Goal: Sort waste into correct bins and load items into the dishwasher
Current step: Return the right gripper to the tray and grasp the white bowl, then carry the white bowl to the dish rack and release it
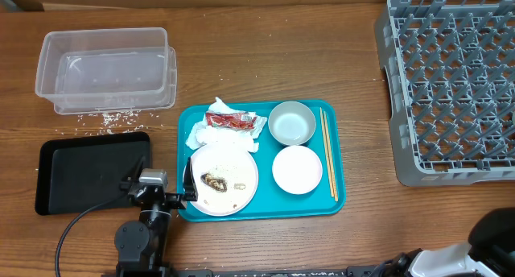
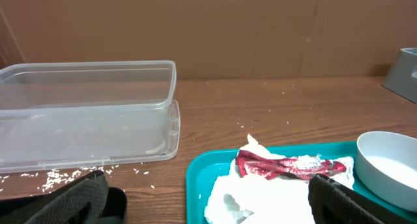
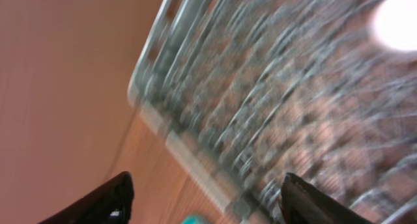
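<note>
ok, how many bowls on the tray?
2. The upper bowl sits right of the napkin; the lower bowl sits right of the plate. Both on the teal tray. None look hidden.

**Rack in a blur**

The grey dish rack (image 3: 273, 100) smears diagonally across the view, its lattice tilted, on the wooden table (image 3: 153, 168). The right gripper (image 3: 208, 208) has two dark fingertips spread apart, nothing between them. A teal sliver (image 3: 189, 219) shows below.
</note>
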{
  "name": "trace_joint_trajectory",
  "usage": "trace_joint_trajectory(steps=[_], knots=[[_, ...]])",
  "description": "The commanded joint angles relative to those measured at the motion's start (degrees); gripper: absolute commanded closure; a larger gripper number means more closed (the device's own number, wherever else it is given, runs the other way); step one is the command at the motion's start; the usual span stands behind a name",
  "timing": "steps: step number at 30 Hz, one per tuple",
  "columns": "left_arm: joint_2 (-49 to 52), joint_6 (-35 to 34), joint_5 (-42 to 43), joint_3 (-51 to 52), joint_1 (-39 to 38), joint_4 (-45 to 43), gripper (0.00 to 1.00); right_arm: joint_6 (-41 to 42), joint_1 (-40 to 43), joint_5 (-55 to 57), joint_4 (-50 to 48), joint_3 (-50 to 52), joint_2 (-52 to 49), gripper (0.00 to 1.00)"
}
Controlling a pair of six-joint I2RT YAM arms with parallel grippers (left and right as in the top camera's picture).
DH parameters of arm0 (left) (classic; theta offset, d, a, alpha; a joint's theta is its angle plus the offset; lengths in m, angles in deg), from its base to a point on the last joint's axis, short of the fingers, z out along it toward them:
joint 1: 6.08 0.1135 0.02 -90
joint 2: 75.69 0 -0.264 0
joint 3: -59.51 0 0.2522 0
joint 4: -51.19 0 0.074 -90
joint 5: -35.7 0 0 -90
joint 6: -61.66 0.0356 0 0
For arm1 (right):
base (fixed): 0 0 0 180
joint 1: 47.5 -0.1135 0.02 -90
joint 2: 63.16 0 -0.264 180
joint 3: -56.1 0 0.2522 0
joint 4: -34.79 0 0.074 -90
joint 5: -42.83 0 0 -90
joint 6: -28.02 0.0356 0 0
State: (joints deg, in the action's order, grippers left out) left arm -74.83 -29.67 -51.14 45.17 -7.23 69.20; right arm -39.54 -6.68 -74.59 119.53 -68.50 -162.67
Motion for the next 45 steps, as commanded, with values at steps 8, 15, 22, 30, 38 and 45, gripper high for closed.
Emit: trace_joint_trajectory(steps=[8,15,22,30,38,45], knots=[[-0.6,-0.5,-0.6,0.3,-0.2,0.0,0.00,-15.4,-31.0,-7.1,13.4,-0.5,0.0,0.32],[-0.6,-0.5,-0.6,0.3,-0.2,0.0,0.00,0.7,-59.6,29.8,17.6,0.1,0.0,0.38],[-0.6,-0.5,-0.6,0.3,-0.2,0.0,0.00,5.7,-76.2,33.2,17.7,8.9,0.0,0.34],[-0.6,-0.5,-0.6,0.3,-0.2,0.0,0.00,13.9,-85.6,29.7,-2.1,26.0,-0.3,0.52],[-0.6,-0.5,-0.6,0.3,-0.2,0.0,0.00,21.2,-87.6,32.1,-16.7,37.8,-0.6,0.57],[-0.6,-0.5,-0.6,0.3,-0.2,0.0,0.00,21.7,-87.6,33.4,-21.0,43.1,-0.6,0.58]])
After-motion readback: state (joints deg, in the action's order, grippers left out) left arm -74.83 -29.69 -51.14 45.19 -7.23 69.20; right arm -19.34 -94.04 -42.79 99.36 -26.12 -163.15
